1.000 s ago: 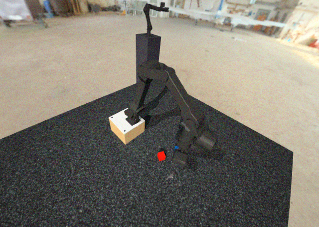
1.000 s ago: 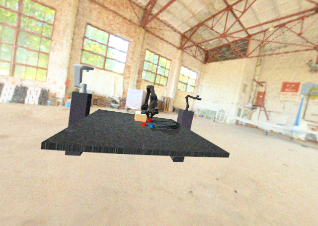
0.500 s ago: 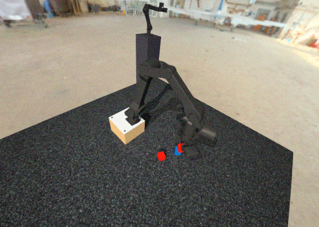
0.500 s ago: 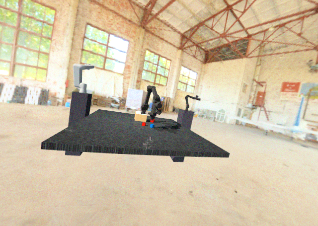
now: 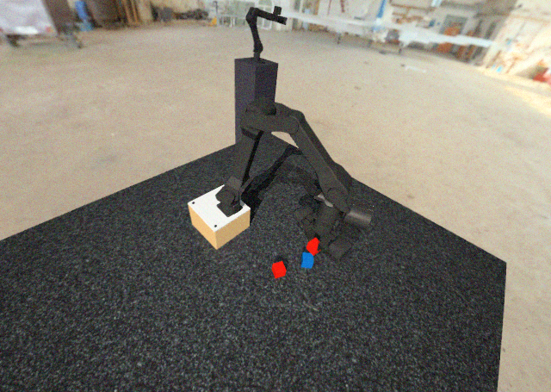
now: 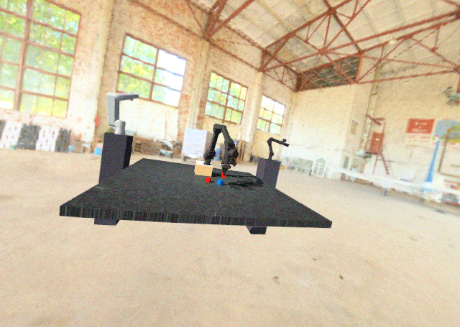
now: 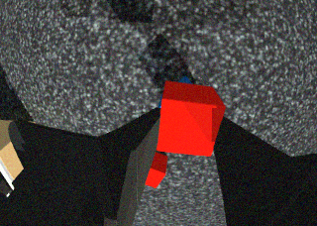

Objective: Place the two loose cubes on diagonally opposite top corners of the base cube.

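Note:
My gripper [image 5: 315, 244] [image 6: 223, 174] [image 7: 188, 118] is shut on a red cube [image 5: 312, 247] [image 6: 223, 175] [image 7: 184, 132], which it holds raised off the mat. The held cube looks tilted in the top view. The blue cube [image 5: 307, 260] [image 6: 220, 182] [image 7: 186, 80], which appears to be the base cube, rests on the mat, close to the held cube in the top and exterior views. In the wrist view the held cube hides most of it. The other red cube [image 5: 279, 269] [image 6: 208, 179] [image 7: 157, 169] lies on the mat, apart from the blue one. Nothing is seen on the blue cube.
A tan box with a white top [image 5: 203, 208] [image 6: 203, 168] [image 7: 12, 162] stands beside the cubes, with the arm's base on it. The dark mat [image 5: 133, 312] [image 6: 148, 197] ends in straight edges. Dark pedestals [image 5: 256, 85] [image 6: 116, 152] with other arms stand beyond it.

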Controlling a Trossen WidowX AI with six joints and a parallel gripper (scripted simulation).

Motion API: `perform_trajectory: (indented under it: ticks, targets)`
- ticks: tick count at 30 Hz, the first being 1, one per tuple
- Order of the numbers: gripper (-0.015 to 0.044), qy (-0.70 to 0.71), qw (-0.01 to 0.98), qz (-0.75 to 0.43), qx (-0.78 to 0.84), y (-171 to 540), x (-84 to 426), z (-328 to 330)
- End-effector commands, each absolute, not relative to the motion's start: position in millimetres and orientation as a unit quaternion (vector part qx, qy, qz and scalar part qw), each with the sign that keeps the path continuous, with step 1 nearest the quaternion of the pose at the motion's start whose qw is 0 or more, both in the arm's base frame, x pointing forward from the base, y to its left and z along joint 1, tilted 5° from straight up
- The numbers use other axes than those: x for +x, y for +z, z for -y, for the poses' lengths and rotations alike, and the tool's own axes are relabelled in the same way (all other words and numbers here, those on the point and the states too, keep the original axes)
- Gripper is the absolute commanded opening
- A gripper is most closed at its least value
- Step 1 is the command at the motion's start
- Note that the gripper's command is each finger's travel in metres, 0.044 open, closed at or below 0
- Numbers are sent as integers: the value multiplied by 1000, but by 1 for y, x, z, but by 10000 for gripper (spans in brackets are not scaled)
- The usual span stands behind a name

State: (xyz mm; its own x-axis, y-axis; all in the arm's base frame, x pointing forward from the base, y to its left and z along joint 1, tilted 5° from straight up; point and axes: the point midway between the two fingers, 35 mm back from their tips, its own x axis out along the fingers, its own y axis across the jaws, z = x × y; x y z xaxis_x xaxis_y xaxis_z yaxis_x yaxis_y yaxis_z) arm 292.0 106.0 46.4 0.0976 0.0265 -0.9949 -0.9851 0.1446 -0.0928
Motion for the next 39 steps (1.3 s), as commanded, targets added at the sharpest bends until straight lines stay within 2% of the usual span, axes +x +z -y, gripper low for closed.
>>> perform_trajectory:
  ticks: [1,39]
  targets:
    - [105,447,565,-496,-484,48,293,-105]
    - [105,448,565,-496,-485,20,296,-107]
